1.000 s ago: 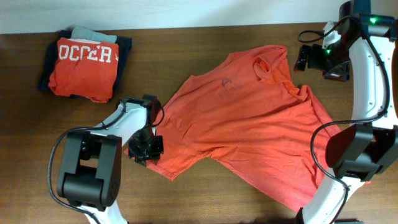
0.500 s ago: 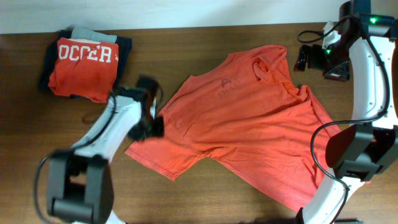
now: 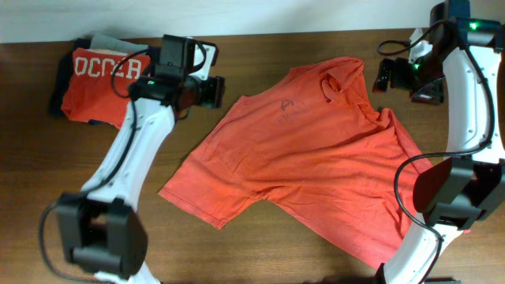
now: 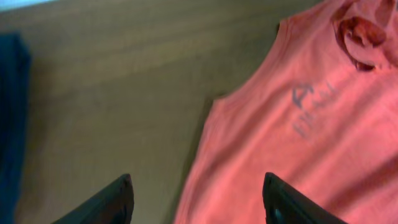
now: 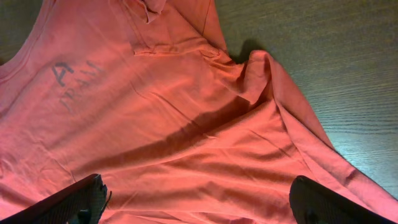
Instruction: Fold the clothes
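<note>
shirt (image 3: 316, 158) lies spread and crumpled, no fold made yet, it seems; all folding is left. left gripper (image 4: 196, 199) and right gripper (image 5: 199, 202) both gape empty.

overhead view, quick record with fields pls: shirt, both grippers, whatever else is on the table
shirt: coral-red T-shirt spread on the table, not yet folded, creased near one sleeve
logo: small dark mark on the chest, facing up
left: left gripper open, empty, above bare wood at the shirt's edge
right: right gripper open, empty, beside the shirt's crumpled sleeve
other: stack of folded clothes far left, red one with white letters on top
</note>
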You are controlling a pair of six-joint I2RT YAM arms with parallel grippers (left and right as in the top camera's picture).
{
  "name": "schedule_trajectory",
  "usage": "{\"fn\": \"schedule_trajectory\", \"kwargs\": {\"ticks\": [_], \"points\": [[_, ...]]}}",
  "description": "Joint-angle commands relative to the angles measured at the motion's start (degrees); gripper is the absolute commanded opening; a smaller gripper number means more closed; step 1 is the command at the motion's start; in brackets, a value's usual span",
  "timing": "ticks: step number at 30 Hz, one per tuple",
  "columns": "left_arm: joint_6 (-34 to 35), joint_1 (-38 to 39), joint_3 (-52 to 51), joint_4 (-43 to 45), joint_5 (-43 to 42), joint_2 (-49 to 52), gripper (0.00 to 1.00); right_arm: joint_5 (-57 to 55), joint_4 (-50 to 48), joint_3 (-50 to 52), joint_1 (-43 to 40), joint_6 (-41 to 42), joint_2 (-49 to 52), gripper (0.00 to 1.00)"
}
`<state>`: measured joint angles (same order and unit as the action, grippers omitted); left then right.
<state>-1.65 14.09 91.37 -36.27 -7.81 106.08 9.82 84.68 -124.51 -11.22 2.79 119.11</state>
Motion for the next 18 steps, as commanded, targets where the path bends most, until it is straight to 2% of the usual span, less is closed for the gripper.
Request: {"fn": "schedule_trajectory", "kwargs": {"ticks": [1, 5, 14, 18], "points": [[-4.5, 0.2, 0.3, 4.4, -3.4, 6.2, 0.65, 0.1, 0.2, 0.2, -0.1, -0.6, -0.7, 0.99], [-5.8, 0.8, 0.3, 10.1, -4.5, 12.0, 0.58, 0.1, 0.2, 0.2, -0.1, -0.6, -0.7, 0.99], [-8.6, 4.3, 0.3, 15.9, -5.1, 18.3, 0.58, 0.1, 0.2, 0.2, -0.1, -0.6, -0.7, 0.99], [-8.6, 5.6, 0.3, 16.1, -1.3, 19.5, 0.58, 0.1, 0.2, 0.2, -0.1, -0.6, -0.7, 0.99]]}}
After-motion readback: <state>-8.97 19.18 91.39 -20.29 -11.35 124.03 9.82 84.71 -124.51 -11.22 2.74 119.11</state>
